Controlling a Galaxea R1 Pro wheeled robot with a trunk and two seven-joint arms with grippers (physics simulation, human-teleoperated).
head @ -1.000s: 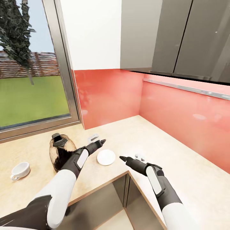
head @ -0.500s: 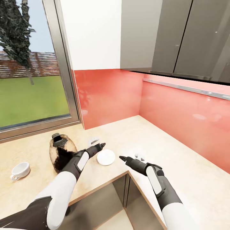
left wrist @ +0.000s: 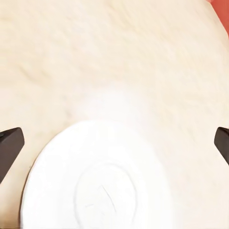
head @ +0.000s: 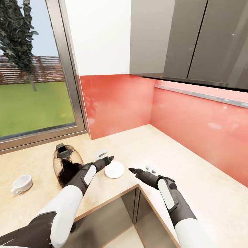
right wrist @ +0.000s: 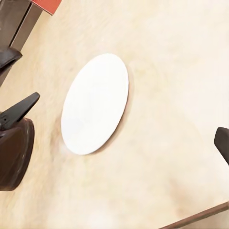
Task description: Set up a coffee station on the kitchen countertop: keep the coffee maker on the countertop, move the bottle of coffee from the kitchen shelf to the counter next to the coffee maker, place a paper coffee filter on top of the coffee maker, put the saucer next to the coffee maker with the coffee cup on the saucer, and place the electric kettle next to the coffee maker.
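No readable text anywhere (no labels or numbers either)

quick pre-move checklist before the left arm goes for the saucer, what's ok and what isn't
1. Left gripper open: ok, both fingers sit wide apart in the left wrist view.
2. Lined up on the saucer: ok, the saucer lies between the fingers in the left wrist view.
3. Saucer free of load: ok, nothing lies on it.
4. Saucer flat on the kitchen countertop: ok.
5. Right gripper out of the way: cannot tell, it hovers open close beside the saucer.
6. Electric kettle clear of the left arm: not ok, the forearm passes right by it.
7. Coffee cup ready: ok, upright on the counter, apart from the saucer.
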